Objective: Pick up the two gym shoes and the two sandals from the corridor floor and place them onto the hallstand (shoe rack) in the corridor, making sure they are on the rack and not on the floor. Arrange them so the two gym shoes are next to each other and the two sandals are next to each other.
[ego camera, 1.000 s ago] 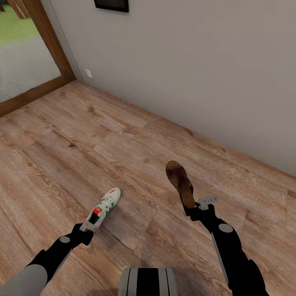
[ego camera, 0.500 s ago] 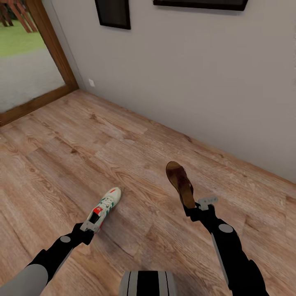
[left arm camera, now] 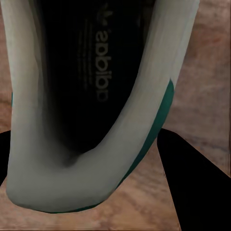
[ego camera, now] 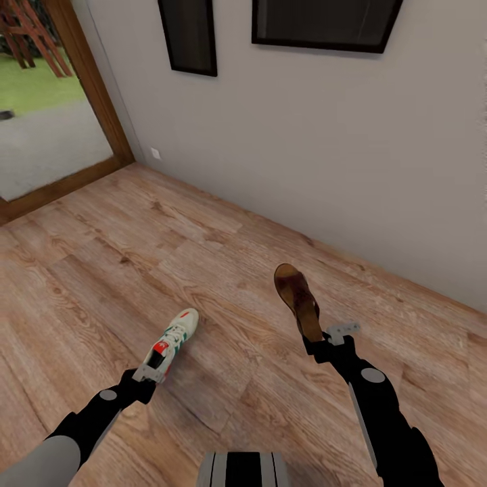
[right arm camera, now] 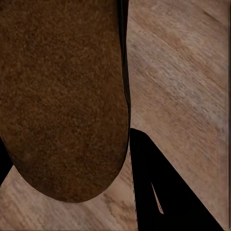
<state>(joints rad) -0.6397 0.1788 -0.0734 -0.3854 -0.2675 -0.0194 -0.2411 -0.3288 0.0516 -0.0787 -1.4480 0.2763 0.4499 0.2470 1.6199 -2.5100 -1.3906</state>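
A: As the head view is compared with the two earlier ones, what is recorded as changed?

B: Item 1, framing: more of the grey wall (ego camera: 325,135) is taken in, and two dark picture frames (ego camera: 327,24) are now seen more fully where only their lower edges were caught. The whole picture has shifted, so a camera move is logged, not a move of the things.

A: And the carried goods?

B: Item 2, gym shoe (ego camera: 172,341): held at its heel by the left gripper (ego camera: 143,380), toe pointing away, raised above the wood-plank floor (ego camera: 101,270). In the left wrist view the heel collar (left arm camera: 96,163) is seen wedged between the dark fingers (left arm camera: 192,183); the pincer is clamped on it. Item 3, brown sandal (ego camera: 297,301): held at its heel end by the right gripper (ego camera: 323,343), likewise clamped, its sole (right arm camera: 62,96) shown close in the right wrist view. Both are placed against the arms exactly as before.

A: Consequence for the task?

B: One shoe of each pair is judged secured and in transit. The hallstand is not yet reached; a further turn or drive is presumed needed, and neither grip should be loosened meanwhile.
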